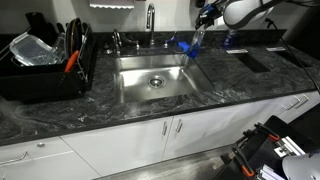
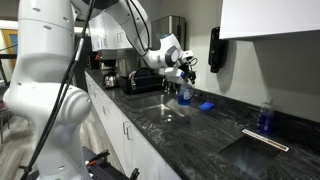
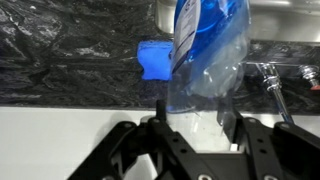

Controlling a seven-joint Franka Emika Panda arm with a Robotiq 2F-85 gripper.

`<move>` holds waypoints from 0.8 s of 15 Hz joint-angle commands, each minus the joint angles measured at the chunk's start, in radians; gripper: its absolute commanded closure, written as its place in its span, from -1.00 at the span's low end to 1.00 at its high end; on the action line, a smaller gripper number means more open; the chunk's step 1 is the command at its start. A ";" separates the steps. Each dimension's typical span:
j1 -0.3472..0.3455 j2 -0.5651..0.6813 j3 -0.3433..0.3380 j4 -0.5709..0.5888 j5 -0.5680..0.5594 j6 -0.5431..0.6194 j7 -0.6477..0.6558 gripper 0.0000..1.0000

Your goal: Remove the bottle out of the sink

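Observation:
My gripper is shut on the clear plastic bottle with its bluish part, holding it tilted in the air over the right rim of the stainless steel sink. In an exterior view the gripper holds the bottle above the counter beside the sink. In the wrist view the bottle sits between my two black fingers. The sink basin holds nothing I can see besides the round drain.
A blue sponge-like object lies on the dark marbled counter right of the sink. The faucet stands behind the sink. A black dish rack is on the other side. A blue dispenser bottle and a square opening in the counter lie further along.

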State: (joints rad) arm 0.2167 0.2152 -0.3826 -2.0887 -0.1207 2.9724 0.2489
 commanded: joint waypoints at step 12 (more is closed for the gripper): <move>0.116 0.077 -0.313 -0.001 -0.314 0.016 0.302 0.41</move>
State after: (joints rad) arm 0.2869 0.2713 -0.6435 -2.0891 -0.3762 2.9732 0.4950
